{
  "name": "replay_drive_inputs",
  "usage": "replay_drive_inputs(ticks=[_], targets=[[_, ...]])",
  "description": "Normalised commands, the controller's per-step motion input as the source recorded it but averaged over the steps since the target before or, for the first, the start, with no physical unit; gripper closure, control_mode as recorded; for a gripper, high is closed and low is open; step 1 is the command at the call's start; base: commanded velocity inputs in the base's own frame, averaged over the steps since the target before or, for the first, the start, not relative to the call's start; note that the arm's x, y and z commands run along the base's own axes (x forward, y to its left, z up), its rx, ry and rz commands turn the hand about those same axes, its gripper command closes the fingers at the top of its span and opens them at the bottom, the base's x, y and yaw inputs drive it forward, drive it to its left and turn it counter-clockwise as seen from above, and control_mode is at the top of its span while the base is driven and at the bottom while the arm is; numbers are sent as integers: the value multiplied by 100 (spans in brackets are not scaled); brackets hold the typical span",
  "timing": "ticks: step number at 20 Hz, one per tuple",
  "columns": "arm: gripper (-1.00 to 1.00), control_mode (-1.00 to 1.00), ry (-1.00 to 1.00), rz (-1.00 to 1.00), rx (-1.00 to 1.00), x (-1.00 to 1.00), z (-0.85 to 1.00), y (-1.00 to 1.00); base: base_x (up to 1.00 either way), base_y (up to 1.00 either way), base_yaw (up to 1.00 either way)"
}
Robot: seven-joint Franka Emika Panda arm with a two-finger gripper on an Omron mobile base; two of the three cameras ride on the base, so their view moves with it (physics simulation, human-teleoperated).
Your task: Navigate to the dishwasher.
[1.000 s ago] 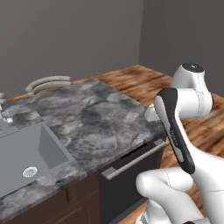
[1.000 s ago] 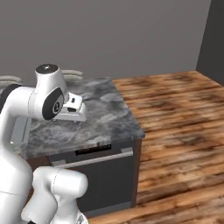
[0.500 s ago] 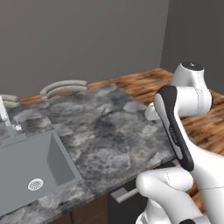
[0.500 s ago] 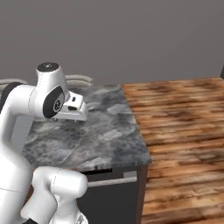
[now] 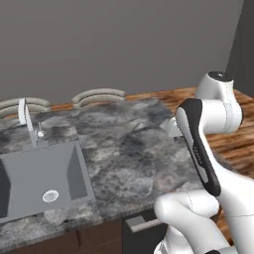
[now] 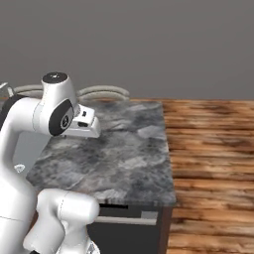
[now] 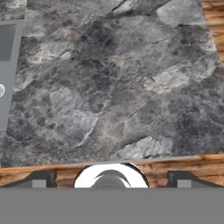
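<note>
Dishwasher position relative to gripper

The flat, nearly black dishwasher front (image 6: pixel 131 233) sits under the grey marbled stone counter (image 6: pixel 124 154), directly below the gripper (image 6: pixel 92 130); the jaws are open.

- The arm (image 6: pixel 30 149) rises at the lower left, bent over a grey marbled counter (image 6: pixel 134 158).
- Under the counter's near edge sits the dishwasher (image 6: pixel 126 235), its dark front topped by a grey bar handle (image 6: pixel 129 220).
- A wood floor (image 6: pixel 213 149) lies to the right.
- A grey wall (image 6: pixel 149 44) stands behind.
</note>
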Motion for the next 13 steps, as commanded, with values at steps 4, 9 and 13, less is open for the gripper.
replay_drive_inputs(ticks=[4,9,13], targets=[[-100,100,0,0,0,0,0,0,69,-18,37],[-100,100,0,0,0,0,0,0,51,-3,25],[-100,100,0,0,0,0,0,0,23,0,9]])
